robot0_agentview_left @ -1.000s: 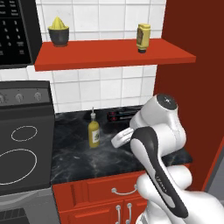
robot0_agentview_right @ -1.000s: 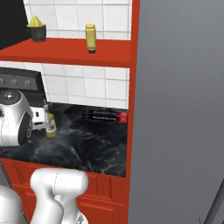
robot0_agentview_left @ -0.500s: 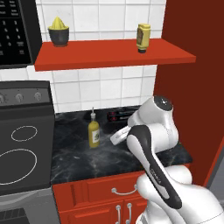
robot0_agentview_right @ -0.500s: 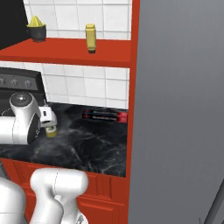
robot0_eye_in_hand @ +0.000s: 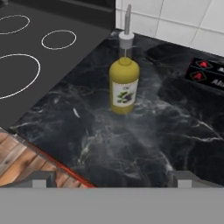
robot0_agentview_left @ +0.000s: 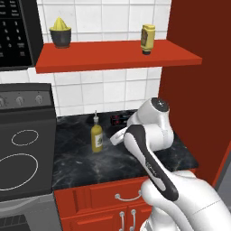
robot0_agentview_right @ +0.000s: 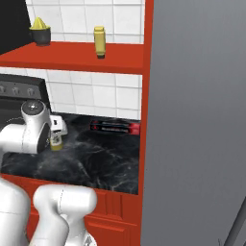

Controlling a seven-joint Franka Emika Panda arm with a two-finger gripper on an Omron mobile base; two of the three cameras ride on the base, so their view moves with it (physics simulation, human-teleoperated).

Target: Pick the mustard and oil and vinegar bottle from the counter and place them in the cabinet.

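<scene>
Two fingertips [robot0_eye_in_hand: 42, 179] sit spread wide at the bottom of my hand view, gripping nothing. Straight ahead of the gripper [robot0_agentview_left: 113, 136], near but not touching, the oil and vinegar bottle [robot0_eye_in_hand: 124, 81] stands upright on the counter [robot0_eye_in_hand: 131, 144]. It is tall with a thin spout, so I judge an off-centre approach could clip its neck and tip it toward the stovetop [robot0_eye_in_hand: 35, 57] beside it. Further out, a red-and-black box [robot0_agentview_right: 115, 127] lies by the wall. Above the gripper, the mustard [robot0_agentview_left: 147, 39] is already on the cabinet [robot0_agentview_left: 117, 59], along from the juicer [robot0_agentview_left: 60, 32]; lifting carelessly could knock it.
</scene>
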